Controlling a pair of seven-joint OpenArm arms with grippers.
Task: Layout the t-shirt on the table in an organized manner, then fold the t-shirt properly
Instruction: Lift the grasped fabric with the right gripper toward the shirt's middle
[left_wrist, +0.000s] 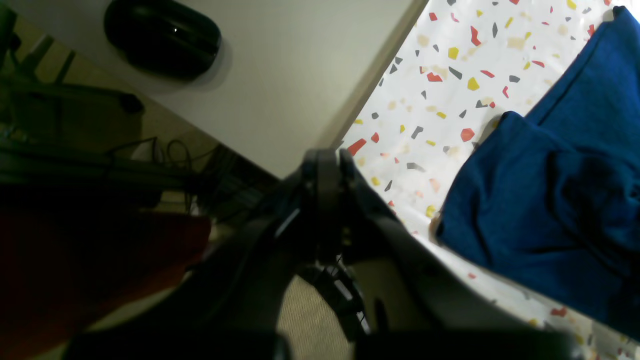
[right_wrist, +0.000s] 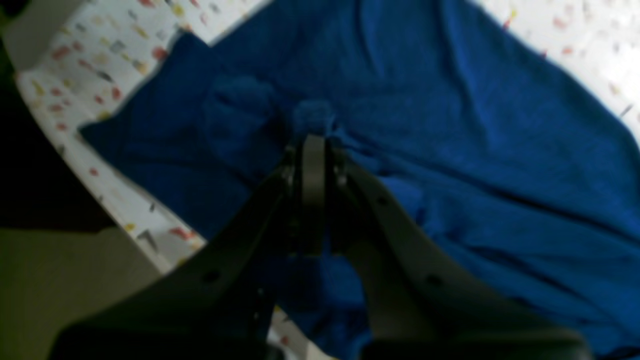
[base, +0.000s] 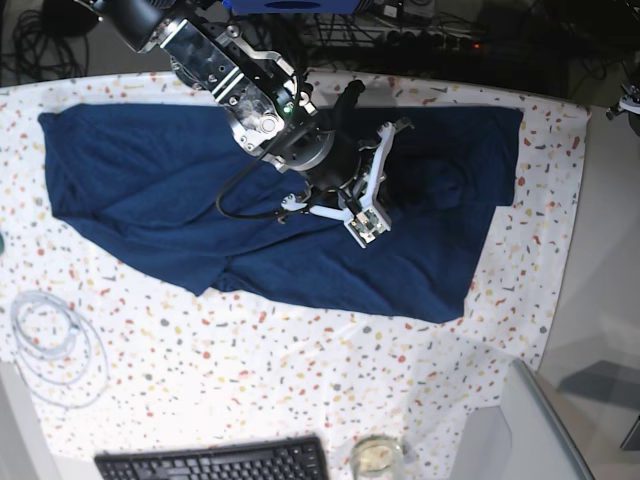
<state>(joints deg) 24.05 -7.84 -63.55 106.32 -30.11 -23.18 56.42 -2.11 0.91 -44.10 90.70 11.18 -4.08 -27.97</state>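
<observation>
- Garment: dark navy blue soft-fabric t-shirt (base: 270, 190), spread rumpled across white speckled table (base: 300, 380).
- Right gripper (right_wrist: 312, 137): pressed together, empty, moving above the shirt.
- Left gripper (left_wrist: 327, 160): pressed together, empty, off table edge.
- Risk: single-layer pinch slipping; lifting mid-shirt likely bunching fabric further.

Base view is evenly lit from above, sharp, w/ soft shadows under the arm on the t-shirt (base: 150, 180); the far edge of the table (base: 250, 370) falls off into dark. Left wrist view is dim, its left side nearly black, speckled cloth bright at upper right. Right wrist view is blurred throughout, fabric out of focus, lower left dark.
</observation>
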